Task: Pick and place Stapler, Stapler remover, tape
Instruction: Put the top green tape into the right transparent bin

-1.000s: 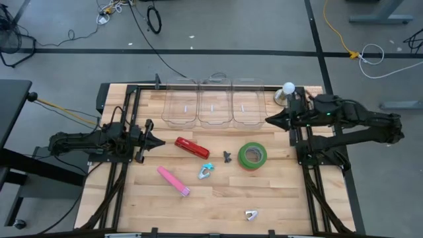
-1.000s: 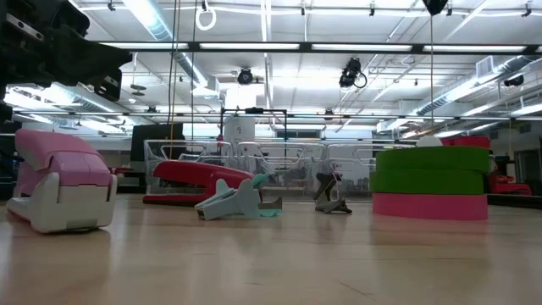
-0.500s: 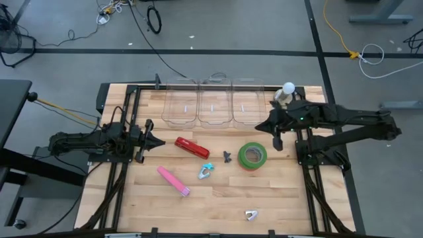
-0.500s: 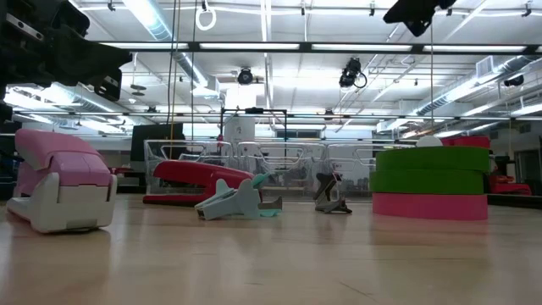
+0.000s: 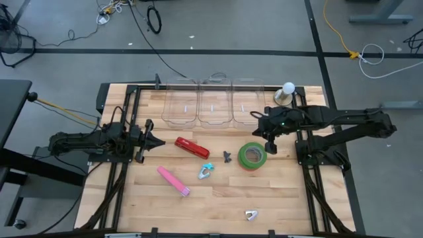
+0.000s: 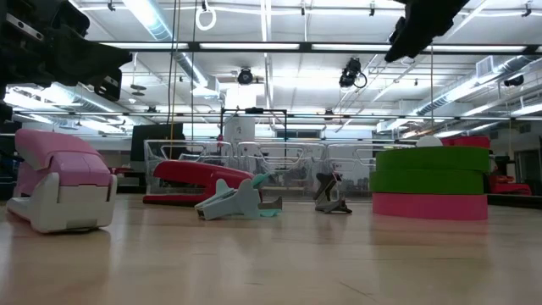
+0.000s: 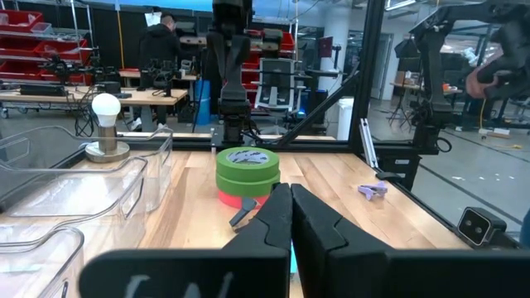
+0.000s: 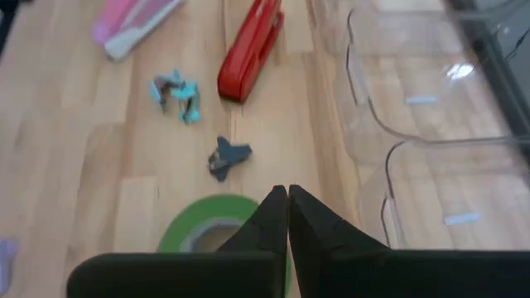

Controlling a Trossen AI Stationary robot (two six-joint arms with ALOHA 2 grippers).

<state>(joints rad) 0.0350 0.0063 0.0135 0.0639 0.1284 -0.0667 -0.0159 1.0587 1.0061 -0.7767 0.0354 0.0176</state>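
The tape is a green roll [image 5: 252, 155] lying flat on top of a red roll [image 6: 432, 205], right of the table's middle. A red stapler [image 5: 192, 147] and a pink stapler [image 5: 173, 180] lie left of it. A dark stapler remover [image 5: 227, 157], a teal one [image 5: 205, 172] and a pale one [image 5: 250, 215] lie on the wood. My right gripper [image 5: 269, 148] is shut, empty and slanting down, high above the table just beyond the green roll [image 8: 207, 228]. My left gripper [image 5: 155, 141] waits at the left, shut and level.
Three clear bins [image 5: 214, 106] stand side by side along the far edge. A lamp with a white bulb [image 5: 287, 89] stands at the far right. Bare wood lies along the near edge. People stand at benches in the room beyond the table.
My right gripper has come out from the table's right edge toward the middle and sunk lower, tipping its fingers downward toward the green roll. It has stayed shut. Nothing on the table has moved.
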